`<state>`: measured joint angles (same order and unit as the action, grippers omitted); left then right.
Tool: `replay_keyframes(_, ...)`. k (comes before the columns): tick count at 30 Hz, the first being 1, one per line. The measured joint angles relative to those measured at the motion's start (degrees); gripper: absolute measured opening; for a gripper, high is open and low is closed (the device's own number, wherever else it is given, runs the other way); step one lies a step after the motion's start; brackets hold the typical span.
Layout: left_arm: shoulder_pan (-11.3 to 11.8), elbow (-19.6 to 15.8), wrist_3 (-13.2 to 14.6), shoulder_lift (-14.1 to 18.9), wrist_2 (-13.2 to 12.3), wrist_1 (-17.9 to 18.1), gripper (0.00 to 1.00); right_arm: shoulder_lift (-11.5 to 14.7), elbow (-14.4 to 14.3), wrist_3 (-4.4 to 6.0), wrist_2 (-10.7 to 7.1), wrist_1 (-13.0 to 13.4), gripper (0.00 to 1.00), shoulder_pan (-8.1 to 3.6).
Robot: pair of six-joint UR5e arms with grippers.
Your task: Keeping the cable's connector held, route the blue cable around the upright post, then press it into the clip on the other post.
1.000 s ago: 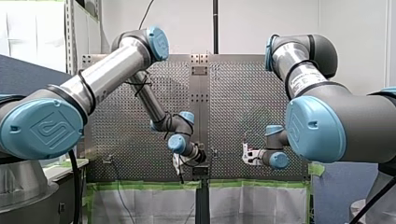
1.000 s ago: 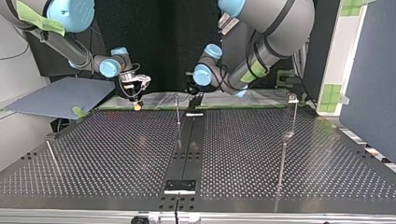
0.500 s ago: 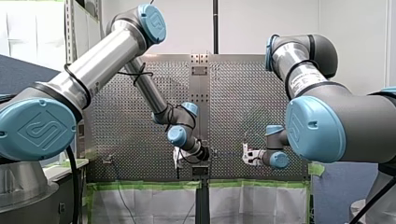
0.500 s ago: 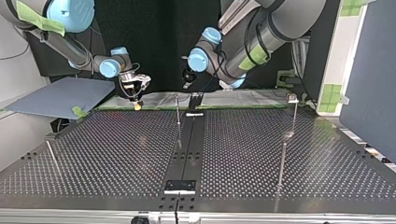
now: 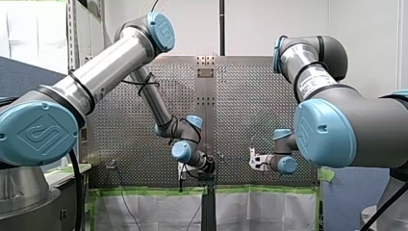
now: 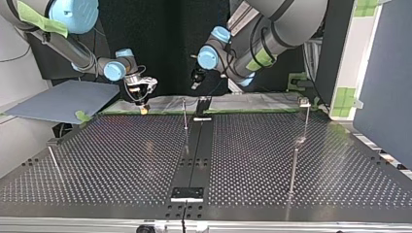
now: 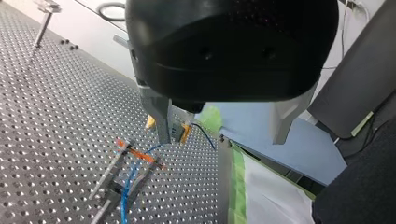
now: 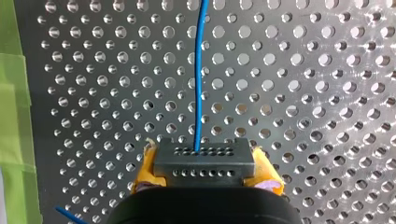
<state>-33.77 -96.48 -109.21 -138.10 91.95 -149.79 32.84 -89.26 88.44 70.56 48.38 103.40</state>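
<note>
**A:** Front view first: where were the arms?

**B:** My left pincer [image 5: 202,166] hung low at six o'clock over the bench [image 5: 144,125]. My right pincer [image 5: 254,161] sat at four o'clock. I couldn't read the fingers there.

**A:** And the top view?

**B:** My right pincer was at ten o'clock, down by the bench's far edge. My left pincer was raised at twelve o'clock, above and behind the slim post [image 6: 185,114]. The capped post [image 6: 305,116] stood at three o'clock, well apart, and probably carries the clip.

**A:** Left wrist view?

**B:** Its fingers [image 7: 161,119] were spread with nothing between them. The blue cable [image 7: 130,179] curved loose on the bench below them, so that arm looked free to do the routing.

**A:** Right wrist view?

**B:** The yellow pads [image 8: 266,176] were pinching the connector [image 8: 201,156]. The cable ran from it toward the pincer's twelve o'clock. I'd say the connector was held there as an anchor, so the cable could be drawn round the post without pulling away.
</note>
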Motion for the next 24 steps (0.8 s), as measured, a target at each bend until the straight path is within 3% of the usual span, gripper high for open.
replay_keyframes(14,-0.3,3.9,-1.2,-0.8,0.5,7.9,1.00,0.0,0.0,-0.01,0.01,0.0,0.00,0.19)
replay_keyframes(24,-0.1,4.4,-1.4,-0.8,1.6,12.4,1.00,0.0,0.0,0.00,-0.04,0.0,0.00,0.19)
